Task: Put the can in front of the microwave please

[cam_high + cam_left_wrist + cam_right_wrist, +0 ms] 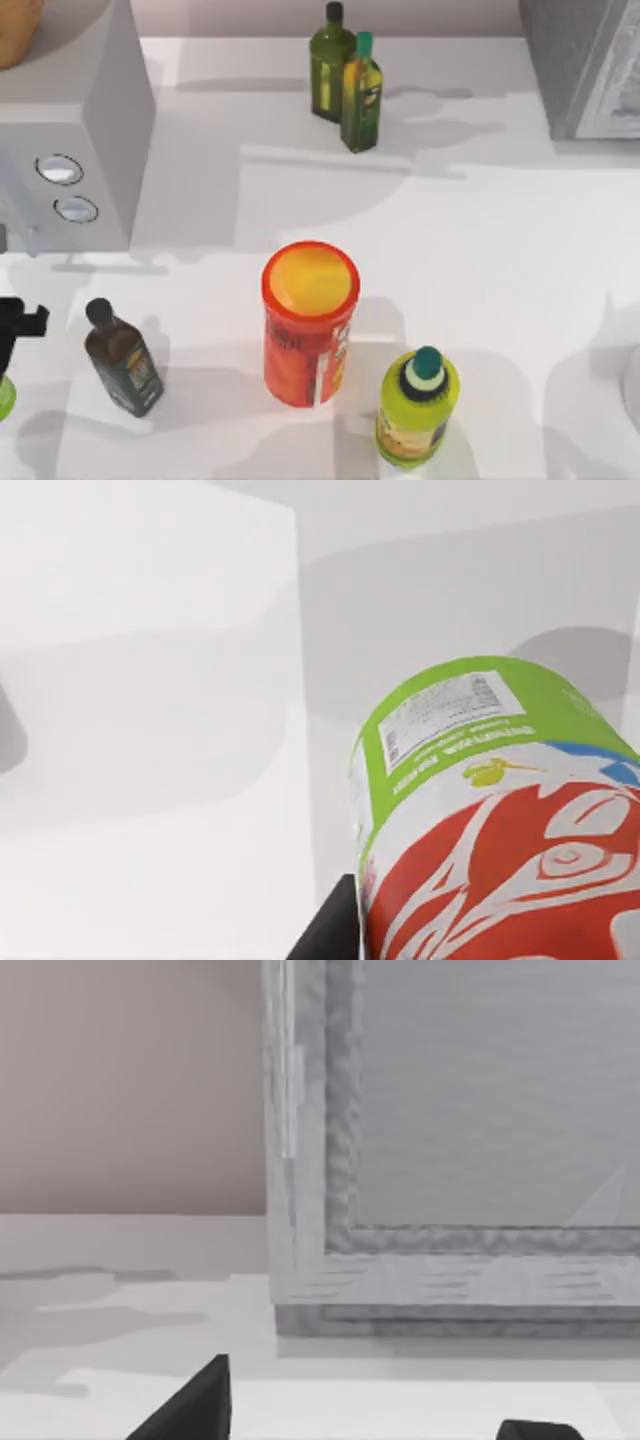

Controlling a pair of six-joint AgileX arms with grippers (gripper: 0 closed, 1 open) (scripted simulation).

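Item 1, the can (490,820). In the left wrist view it sat hard against the camera, green band with a white label panel farthest from the lens, red and white pattern nearest it. In the top view I saw just a green sliver of it (5,395) at the table's left edge, about 8 o'clock from centre, and 6 o'clock of the microwave (75,130), which stood at 10 o'clock with its two round dials facing the near side.

Item 2, my left gripper (20,320). It lay at the same left edge, directly above that green sliver. One dark finger (330,935) pressed against the can's side; I judged the pincer closed on the can, opened to the can's width and no further.

Item 3, my right gripper (370,1422). Its two dark tips stood well apart with nothing between them, facing the speckled grey box (585,65) at 2 o'clock.

Item 4, other stock on the table (480,230). An orange-red canister (308,325) with a yellow lid stood just 6 o'clock of centre. A yellow-green bottle (417,408) stood at its 4 o'clock. A dark bottle (124,360) was at 8 o'clock, near the can. Two olive bottles (346,85) stood touching at 12 o'clock.
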